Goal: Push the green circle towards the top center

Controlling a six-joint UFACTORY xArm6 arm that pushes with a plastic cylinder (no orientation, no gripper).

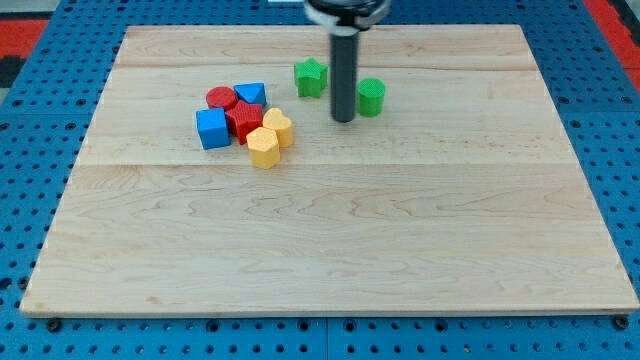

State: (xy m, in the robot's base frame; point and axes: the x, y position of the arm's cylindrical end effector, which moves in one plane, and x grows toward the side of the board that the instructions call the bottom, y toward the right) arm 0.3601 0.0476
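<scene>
The green circle (371, 97), a ribbed round block with no long axis or heading to tell, sits on the pale wooden bench (330, 250) above centre, touching the right side of my tip (343, 120). The green star (311, 77) lies just left of the rod; there are no jaws.

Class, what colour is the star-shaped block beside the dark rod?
Green: the star, in the camera view.

two green blocks (311, 77), two red (222, 98), two blue (212, 129), two yellow (263, 147)
</scene>
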